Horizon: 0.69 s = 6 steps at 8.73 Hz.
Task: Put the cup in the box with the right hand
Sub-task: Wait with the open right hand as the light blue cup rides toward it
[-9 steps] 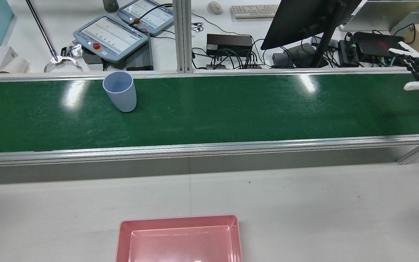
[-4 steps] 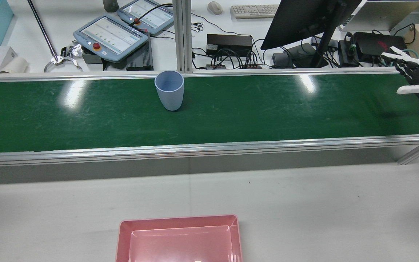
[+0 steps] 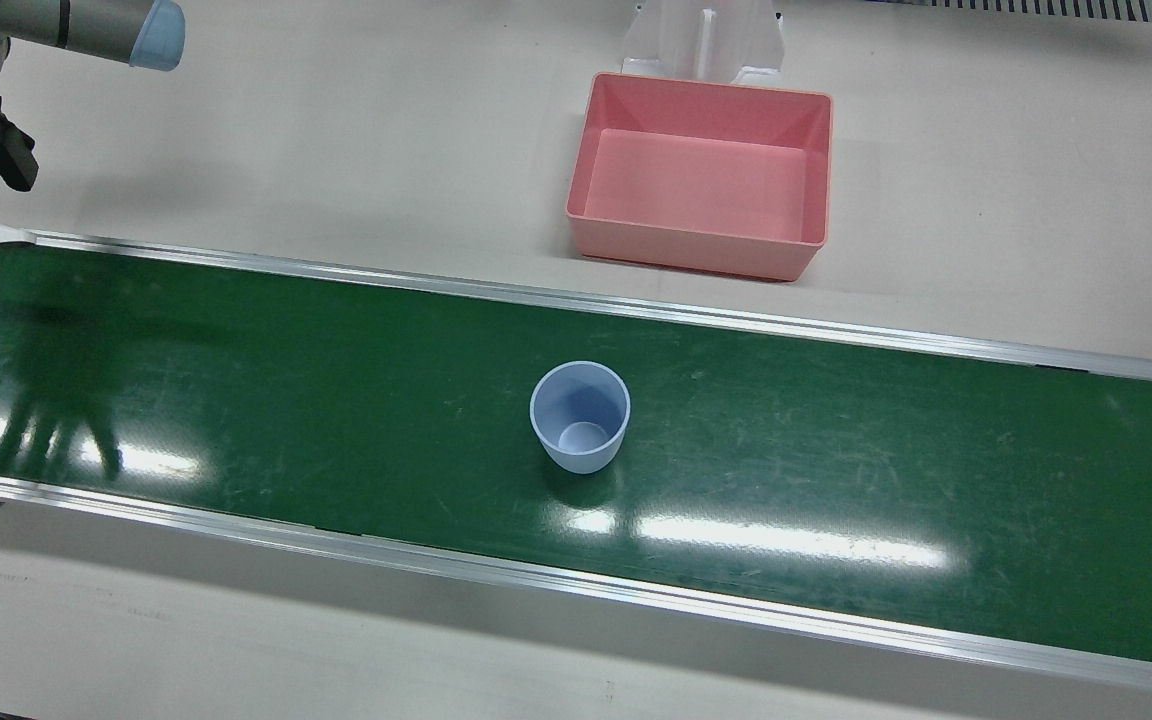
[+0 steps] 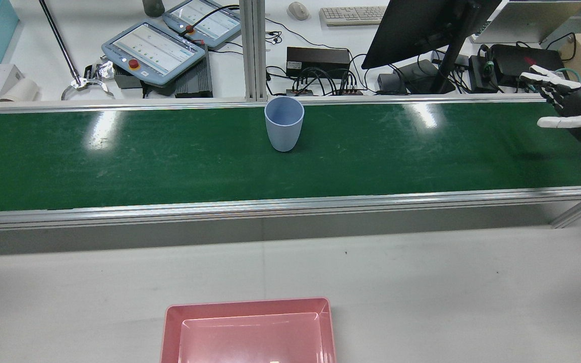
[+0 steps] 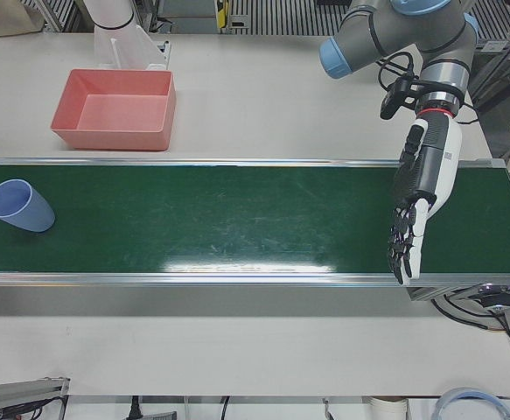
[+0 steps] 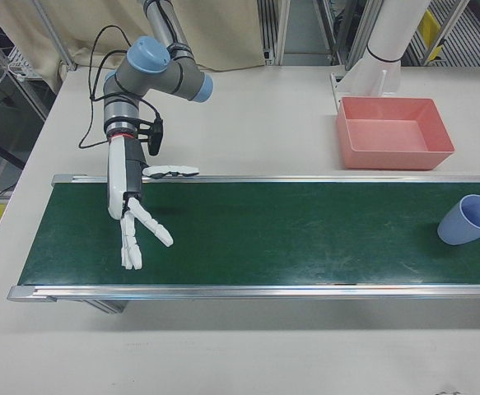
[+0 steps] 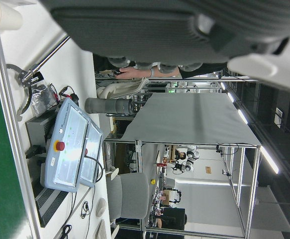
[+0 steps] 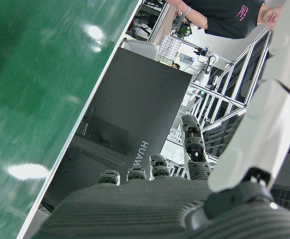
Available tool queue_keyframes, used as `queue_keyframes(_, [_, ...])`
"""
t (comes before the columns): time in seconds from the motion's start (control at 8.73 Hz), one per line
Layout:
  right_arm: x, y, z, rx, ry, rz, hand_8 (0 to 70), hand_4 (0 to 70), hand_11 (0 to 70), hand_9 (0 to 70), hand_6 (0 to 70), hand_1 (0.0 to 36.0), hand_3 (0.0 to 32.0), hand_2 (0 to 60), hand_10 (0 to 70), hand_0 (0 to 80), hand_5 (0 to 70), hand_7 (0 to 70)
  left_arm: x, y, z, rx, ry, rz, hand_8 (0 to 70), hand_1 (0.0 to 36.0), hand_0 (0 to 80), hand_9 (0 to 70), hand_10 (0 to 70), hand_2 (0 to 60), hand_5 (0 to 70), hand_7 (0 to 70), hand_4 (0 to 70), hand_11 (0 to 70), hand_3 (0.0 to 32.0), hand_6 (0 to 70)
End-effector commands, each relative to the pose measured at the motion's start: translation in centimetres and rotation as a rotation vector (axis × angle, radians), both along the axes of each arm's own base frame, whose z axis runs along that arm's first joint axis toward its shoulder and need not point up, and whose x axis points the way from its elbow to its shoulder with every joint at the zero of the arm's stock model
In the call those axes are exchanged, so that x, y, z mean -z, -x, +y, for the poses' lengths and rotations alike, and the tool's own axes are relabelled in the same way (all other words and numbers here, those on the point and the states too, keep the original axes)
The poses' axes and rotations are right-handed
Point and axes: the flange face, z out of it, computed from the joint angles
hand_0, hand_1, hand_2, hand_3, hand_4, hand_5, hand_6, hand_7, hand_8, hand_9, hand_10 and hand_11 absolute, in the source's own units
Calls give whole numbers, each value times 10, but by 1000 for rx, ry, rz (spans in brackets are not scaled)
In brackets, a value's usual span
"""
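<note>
My right hand (image 6: 132,216) hangs over one end of the green belt (image 3: 836,450), fingers spread wide, thumb out to the side, holding nothing. My left hand (image 5: 416,206) is over the opposite end, fingers straight and nearly level, also empty. The cup (image 3: 580,416) stands upright, mouth up, about mid-belt and toward the far edge from my base, well apart from both hands. The pink box (image 3: 701,175) sits empty on the pale table (image 3: 336,150) on my side of the belt, roughly level w/ the cup.

Risks, as I judge them: the cup is light, tapered plastic w/ a narrow foot, so if I come in from the side and a fingertip clips the rim before the thumb is round it, it tips and rolls on the slick belt. If the belt is running, which I can't tell from here, a badly timed close either shuts on air or knocks the cup over. A squeeze near the rim could let it pop out of my grip; lower on the wall looks safer. On the carry back I have to clear the aluminium rail (image 4: 290,204), else the base catches. The box is shallow, so a drop from high up could bounce the cup out.

Belt surface is glossy, scuffed, w/ strong lamp glare. Beyond it a cluttered bench: teach pendants (image 4: 154,48), monitor (image 4: 421,27), keyboard (image 4: 353,15), cables. A person stands in the bkgd of my right hand view.
</note>
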Motion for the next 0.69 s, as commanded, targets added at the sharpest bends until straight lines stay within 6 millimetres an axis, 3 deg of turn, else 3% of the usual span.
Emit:
queue_keyframes(0.0, [1,3,-3,3,-1,-2,14,45,31,52,28,131,26,170,11,448,39,113,0,0,0,0,0,0,0,0,0,0,0,0,0,0,0,0,0,0])
queue_keyframes(0.23, [-1,3,-2,5,1,1,15,87,34,53,28,86,26,0,13,476,40,107,0,0,0,0,-1,0,0,0,0,0,0,0,0,0,0,0,0,0])
queue_keyframes(0.46, [-5,5,-3,6,7,4,16,62,35,54,28,113,26,102,14,459,40,109,0,0,0,0,-1,0,0,0,0,0,0,0,0,0,0,0,0,0])
queue_keyframes(0.57, [-7,5,-3,7,11,6,17,70,35,55,29,104,24,68,14,464,40,108,0,0,0,0,-1,0,0,0,0,0,0,0,0,0,0,0,0,0])
